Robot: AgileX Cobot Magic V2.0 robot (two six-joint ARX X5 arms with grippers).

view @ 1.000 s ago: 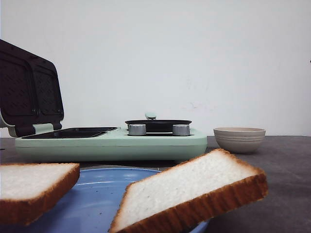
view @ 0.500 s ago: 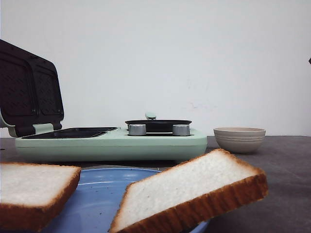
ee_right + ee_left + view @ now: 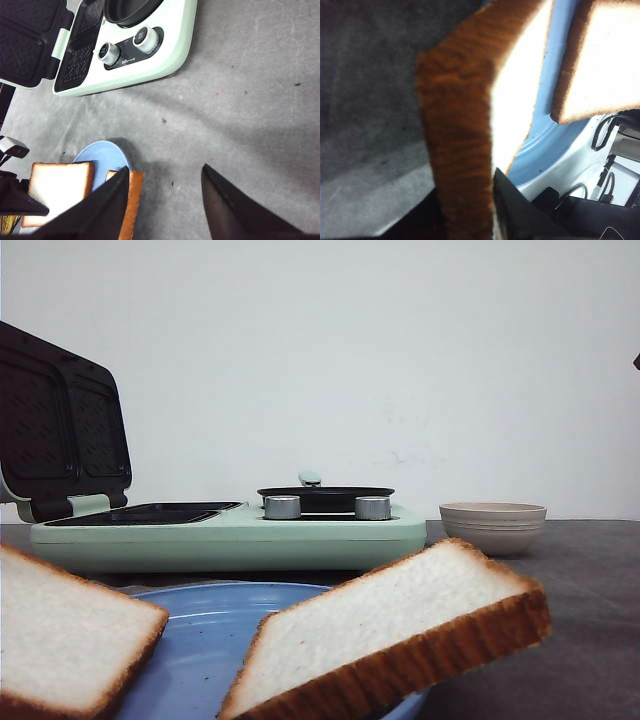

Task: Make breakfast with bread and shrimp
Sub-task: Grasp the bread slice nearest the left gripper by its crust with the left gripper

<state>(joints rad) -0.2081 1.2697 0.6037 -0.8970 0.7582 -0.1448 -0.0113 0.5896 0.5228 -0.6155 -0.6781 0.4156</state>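
Two bread slices show over a blue plate [image 3: 200, 640]. My left gripper [image 3: 470, 197] is shut on the left slice [image 3: 60, 640], its brown crust [image 3: 465, 115] pinched between the dark fingers [image 3: 520, 215]; this slice is tilted, its outer end raised. The other slice [image 3: 400, 625] rests slanted on the plate's right rim, also seen in the left wrist view [image 3: 605, 60]. My right gripper [image 3: 166, 170] hangs open over bare grey table, to the right of the plate [image 3: 102, 152], with nothing between its fingers. The shrimp is out of view.
A mint-green sandwich maker [image 3: 230, 535] stands behind the plate, its dark lid raised at the left, with a small black pan [image 3: 325, 497] on its right half. A beige bowl [image 3: 492, 527] sits at the back right; its contents are hidden.
The left bread slice has tilted, its outer left end rising in my left gripper while its inner corner dipped. The right slice and the right arm have moved only slightly.
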